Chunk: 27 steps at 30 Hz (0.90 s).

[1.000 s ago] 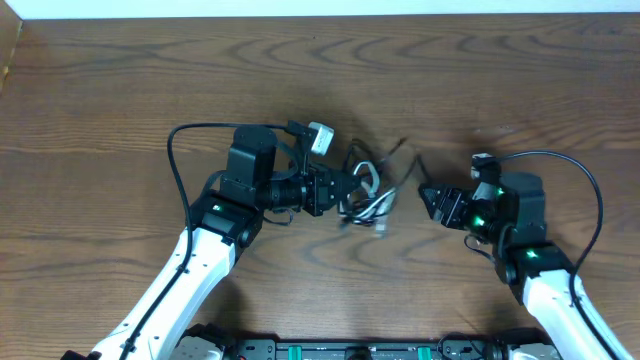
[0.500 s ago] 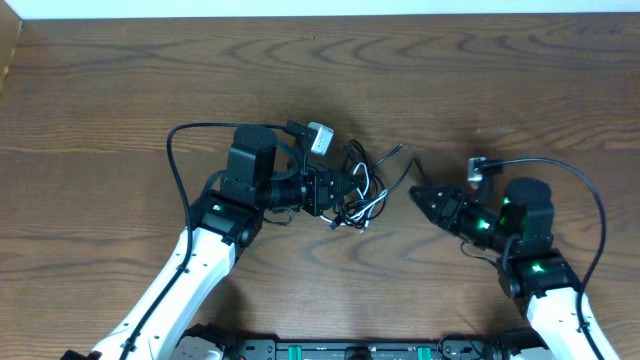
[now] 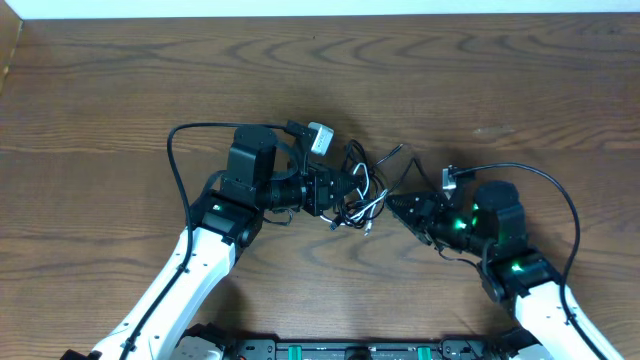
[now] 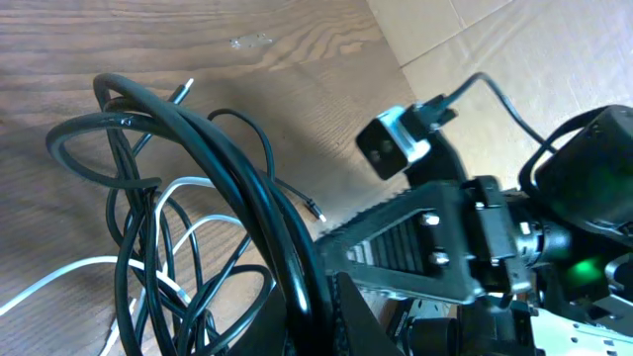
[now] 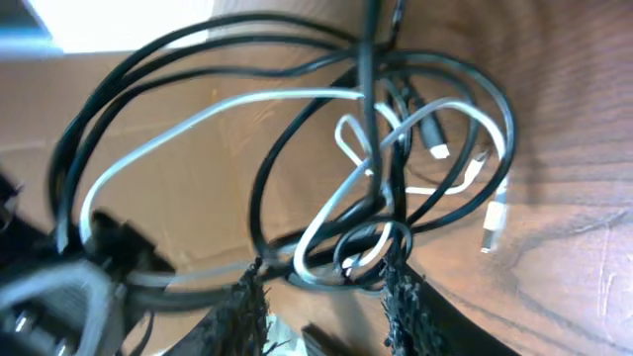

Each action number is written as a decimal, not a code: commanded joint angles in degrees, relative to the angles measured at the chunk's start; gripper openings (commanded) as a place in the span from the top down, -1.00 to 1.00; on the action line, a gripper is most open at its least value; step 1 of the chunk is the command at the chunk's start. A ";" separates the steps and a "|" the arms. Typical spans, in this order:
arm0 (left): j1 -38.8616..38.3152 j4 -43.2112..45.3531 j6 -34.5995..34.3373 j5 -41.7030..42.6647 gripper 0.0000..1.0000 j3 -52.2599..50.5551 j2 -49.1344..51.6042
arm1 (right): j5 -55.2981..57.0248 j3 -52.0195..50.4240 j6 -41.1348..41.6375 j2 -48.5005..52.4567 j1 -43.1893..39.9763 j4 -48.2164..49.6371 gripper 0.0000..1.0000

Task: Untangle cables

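The left gripper [image 3: 337,192] pinches the cables [image 3: 364,194], 1 tangle at table centre, from 9 o'clock. The right gripper [image 3: 399,205], partly open, is just beside the tangle at 4 o'clock, loops dangling before its opening.

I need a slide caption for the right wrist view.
Tangled black and white cables between the open fingers of the right hand, above a wooden table.
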 commanded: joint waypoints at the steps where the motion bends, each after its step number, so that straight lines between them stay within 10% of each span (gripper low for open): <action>1: 0.24 0.13 1.22 0.26 0.85 0.94 0.13 | 3.63 -0.37 3.78 2.38 1.53 3.06 0.28; 27: 0.24 0.11 1.22 0.26 0.85 0.94 0.13 | 5.88 -0.37 11.04 9.16 4.11 12.50 0.65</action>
